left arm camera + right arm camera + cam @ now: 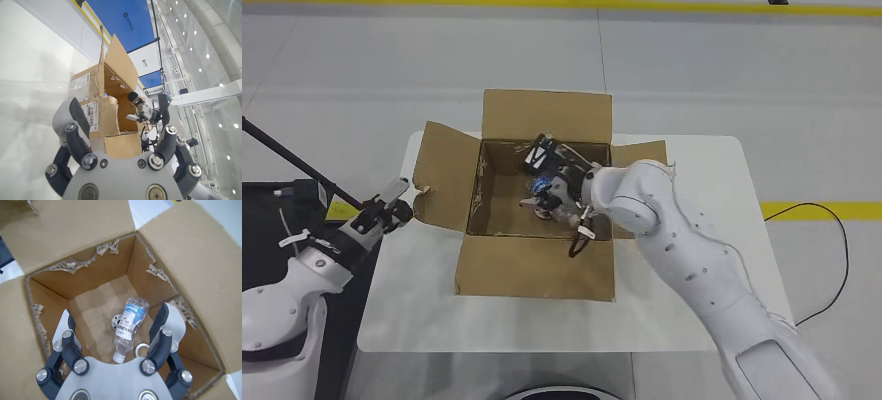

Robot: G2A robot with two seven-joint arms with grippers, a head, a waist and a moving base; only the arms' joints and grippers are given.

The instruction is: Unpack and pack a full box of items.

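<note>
While the brown cardboard box (535, 268) stands with its flaps folded out on the white table (692, 300), the right pincer (115, 309) hangs inside its opening, fingers spread wide and holding nothing. Below it, on the box floor, lies a crumpled clear plastic bottle (130, 325) with a white-and-blue label and a white cap. A round silvery metal flange (115, 322) lies against the bottle, partly hidden by it, and a small white ring (141, 348) lies just beside the bottle's neck. The left pincer (400, 200) sits outside the box, near the outer edge of the left flap, its fingers spread and empty; whether it touches the flap I cannot tell
</note>
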